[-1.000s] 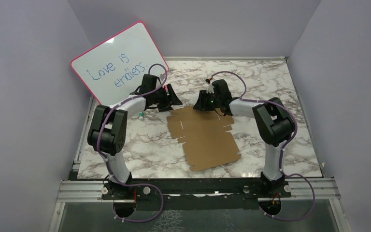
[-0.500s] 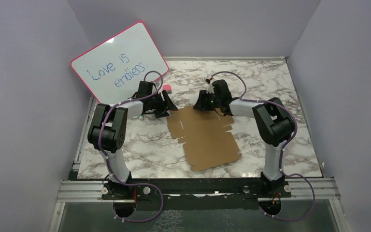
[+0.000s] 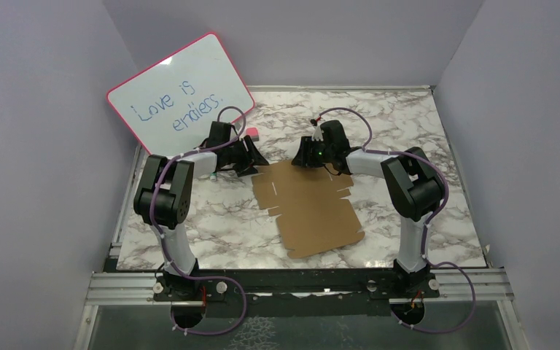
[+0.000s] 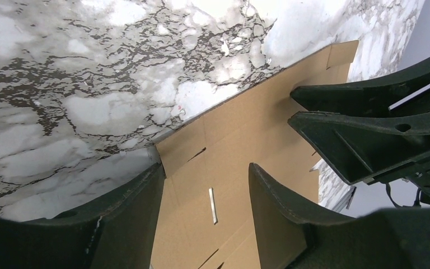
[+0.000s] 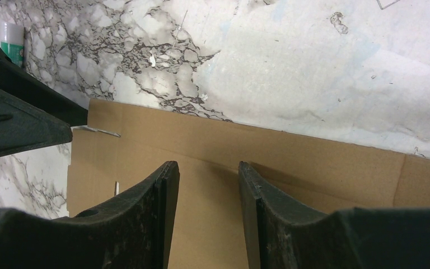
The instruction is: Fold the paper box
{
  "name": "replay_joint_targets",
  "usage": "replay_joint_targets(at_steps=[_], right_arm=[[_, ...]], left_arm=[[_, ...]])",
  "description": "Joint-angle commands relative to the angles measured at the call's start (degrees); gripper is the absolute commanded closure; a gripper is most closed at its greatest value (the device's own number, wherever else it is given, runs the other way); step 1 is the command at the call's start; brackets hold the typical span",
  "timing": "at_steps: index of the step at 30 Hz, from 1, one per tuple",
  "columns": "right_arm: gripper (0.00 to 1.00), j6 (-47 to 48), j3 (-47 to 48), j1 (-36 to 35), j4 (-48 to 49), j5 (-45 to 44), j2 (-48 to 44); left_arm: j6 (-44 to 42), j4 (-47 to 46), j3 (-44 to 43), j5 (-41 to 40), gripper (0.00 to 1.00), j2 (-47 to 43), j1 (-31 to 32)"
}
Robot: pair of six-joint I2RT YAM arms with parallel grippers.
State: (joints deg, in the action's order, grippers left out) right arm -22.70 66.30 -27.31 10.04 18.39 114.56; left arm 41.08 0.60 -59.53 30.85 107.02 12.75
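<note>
The paper box (image 3: 310, 206) is a flat brown die-cut cardboard sheet lying on the marble table, with slits and notched tabs. My left gripper (image 3: 257, 166) is open at the sheet's far left corner; in the left wrist view (image 4: 207, 168) its fingers straddle that corner just above the cardboard (image 4: 246, 129). My right gripper (image 3: 300, 162) is open over the sheet's far edge; in the right wrist view (image 5: 206, 165) its fingers stand apart over the cardboard (image 5: 291, 162), holding nothing. The right gripper's fingers (image 4: 369, 112) show in the left wrist view.
A pink-rimmed whiteboard (image 3: 179, 95) with blue writing leans at the far left, behind my left arm. A small pink object (image 3: 251, 133) lies near it. A green-and-white marker (image 5: 12, 39) lies on the table. Purple walls enclose the marble table (image 3: 408, 117).
My left gripper has moved down and toward the sheet's far left corner and now stands at its edge. The right arm and the sheet have not moved.
</note>
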Motion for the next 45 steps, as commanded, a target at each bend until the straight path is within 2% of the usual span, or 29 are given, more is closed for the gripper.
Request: replay_joint_targets(at_steps=[1, 10, 20, 29, 32, 37, 45], right_arm=[[0.51, -0.1, -1.1, -0.2, -0.9, 0.8, 1.8], [0.51, -0.4, -0.6, -0.2, -0.8, 1.2, 2.4], [0.51, -0.8, -0.6, -0.2, -0.6, 1.5, 2.7], [0.51, -0.4, -0.5, -0.2, -1.3, 1.2, 1.8], [0.51, 0.0, -0.3, -0.2, -1.5, 1.3, 0.8], [0.51, 0.3, -0.2, -0.2, -1.4, 1.7, 0.5], [0.51, 0.1, -0.9, -0.2, -0.6, 2.1, 1.0]], left_arm=[[1.4, -1.6, -1.1, 1.4, 0.43, -3.7, 0.9], [2.3, -1.8, -2.3, 0.8, 0.43, -5.3, 2.3], [2.4, -1.6, -6.1, 0.7, 0.43, -0.7, 5.6], [-2.3, 4.5, -8.1, -4.1, 0.43, -2.0, 6.3], [-4.0, 6.2, -6.6, -6.0, 0.42, -4.8, 5.2], [-1.8, 2.5, 0.0, -5.6, 0.44, -8.1, 1.3], [2.9, -7.1, 5.2, -0.8, 0.49, -4.3, -1.2]])
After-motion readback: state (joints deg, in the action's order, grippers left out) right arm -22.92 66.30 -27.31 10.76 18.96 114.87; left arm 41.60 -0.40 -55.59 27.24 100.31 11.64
